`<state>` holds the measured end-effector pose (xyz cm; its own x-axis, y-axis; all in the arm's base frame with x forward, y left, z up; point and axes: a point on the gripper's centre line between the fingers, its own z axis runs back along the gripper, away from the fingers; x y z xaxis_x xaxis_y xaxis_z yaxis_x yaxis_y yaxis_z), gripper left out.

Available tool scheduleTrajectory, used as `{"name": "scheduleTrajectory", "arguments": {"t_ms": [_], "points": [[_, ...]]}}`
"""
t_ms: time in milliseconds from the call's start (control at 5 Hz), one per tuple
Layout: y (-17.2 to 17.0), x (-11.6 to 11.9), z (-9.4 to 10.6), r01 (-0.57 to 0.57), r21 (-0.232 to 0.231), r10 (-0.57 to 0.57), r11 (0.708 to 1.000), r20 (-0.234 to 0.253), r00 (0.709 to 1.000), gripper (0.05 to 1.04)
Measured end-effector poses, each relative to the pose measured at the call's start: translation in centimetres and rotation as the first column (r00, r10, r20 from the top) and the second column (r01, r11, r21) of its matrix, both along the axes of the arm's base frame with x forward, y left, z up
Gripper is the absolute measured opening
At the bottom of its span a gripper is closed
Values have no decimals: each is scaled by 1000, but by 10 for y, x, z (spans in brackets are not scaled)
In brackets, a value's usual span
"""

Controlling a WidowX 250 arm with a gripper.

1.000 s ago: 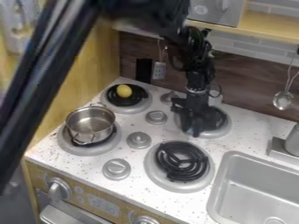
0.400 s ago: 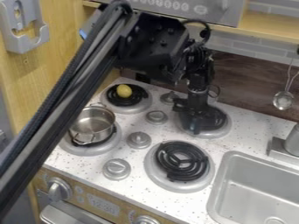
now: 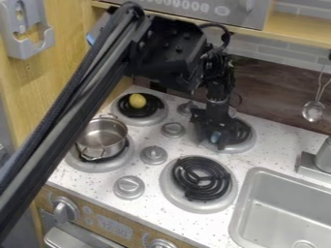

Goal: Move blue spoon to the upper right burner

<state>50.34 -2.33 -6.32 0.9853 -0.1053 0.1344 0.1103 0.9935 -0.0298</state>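
Note:
The gripper (image 3: 218,138) hangs low over the left part of the upper right burner (image 3: 242,144), covering some of its black coil. A small pale blue patch, perhaps part of the blue spoon (image 3: 215,136), shows against the gripper's lower end. The rest of the spoon cannot be made out, nor whether it is held or lies on the burner.
A metal pot (image 3: 103,137) stands on the lower left burner, and a yellow egg-like object (image 3: 137,100) lies on the upper left one. The lower right burner (image 3: 200,178) has a bare coil. Right of it is the sink (image 3: 249,206); knobs sit between the burners.
The upper arm has swung right and down across the left side since the first frame. The gripper has stayed over the upper right burner, dipping slightly since the second frame.

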Motion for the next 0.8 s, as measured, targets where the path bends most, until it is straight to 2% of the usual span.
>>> {"name": "scheduleTrajectory", "arguments": {"t_ms": [200, 400, 600, 800], "points": [[0, -19, 1, 14, -5, -14, 1000, -7, 1000, 1016], [3, -41, 27, 24, 14, -25, 1000, 29, 999, 1007], [6, -72, 41, 25, 23, -26, 999, 39, 999, 999], [10, -91, 46, 15, 47, -16, 999, 26, 1000, 999]]}}
